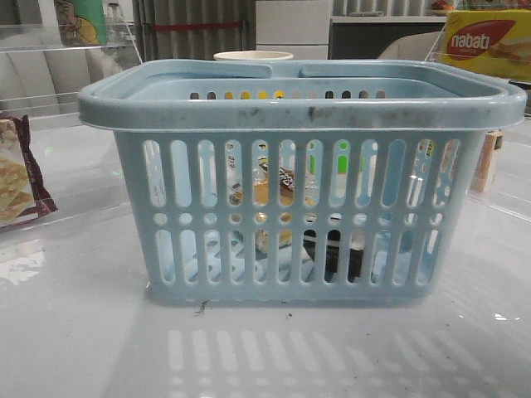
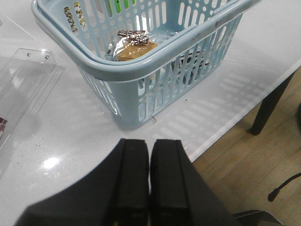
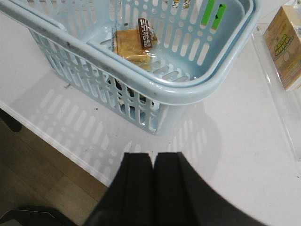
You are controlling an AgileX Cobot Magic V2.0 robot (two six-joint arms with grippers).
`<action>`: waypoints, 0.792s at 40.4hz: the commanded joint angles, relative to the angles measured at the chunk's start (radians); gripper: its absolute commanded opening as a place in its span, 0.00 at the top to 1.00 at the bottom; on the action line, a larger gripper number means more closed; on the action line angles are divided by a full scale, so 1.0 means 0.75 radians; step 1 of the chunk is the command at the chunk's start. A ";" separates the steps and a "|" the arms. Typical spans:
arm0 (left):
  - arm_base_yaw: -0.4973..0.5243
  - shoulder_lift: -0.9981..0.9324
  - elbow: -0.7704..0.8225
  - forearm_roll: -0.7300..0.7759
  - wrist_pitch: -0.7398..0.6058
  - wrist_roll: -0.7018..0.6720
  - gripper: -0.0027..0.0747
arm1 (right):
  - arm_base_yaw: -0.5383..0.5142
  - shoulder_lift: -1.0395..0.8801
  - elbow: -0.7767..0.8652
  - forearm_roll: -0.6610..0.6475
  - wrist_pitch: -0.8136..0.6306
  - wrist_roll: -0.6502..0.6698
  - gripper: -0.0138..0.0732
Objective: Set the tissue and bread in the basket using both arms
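with the bread [image 3: 133,44] and black tissue pack [image 1: 332,253] lying in the basket [image 1: 303,108], both the left gripper [image 2: 149,181] and right gripper [image 3: 153,188], closed and empty, should retreat clear of its rim

the basket [image 1: 299,178] stands on the table [image 1: 75,332], near its front edge. inside it lies the bread [image 3: 134,44], on the floor; the tissue [image 1: 336,253] lies in front of the bread, against the near wall. a cracker packet [image 1: 21,178] lies left of the basket, a carton [image 3: 284,44] to its right.
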 commanded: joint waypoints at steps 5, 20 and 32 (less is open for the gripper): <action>-0.006 0.001 -0.034 -0.014 -0.110 -0.015 0.85 | -0.001 0.000 -0.035 -0.026 -0.085 -0.004 0.76; -0.006 0.001 -0.034 -0.014 -0.110 -0.015 0.85 | -0.001 0.000 -0.035 -0.026 -0.083 -0.004 0.76; 0.393 -0.278 0.257 -0.050 -0.592 -0.015 0.85 | -0.001 0.000 -0.035 -0.026 -0.083 -0.004 0.76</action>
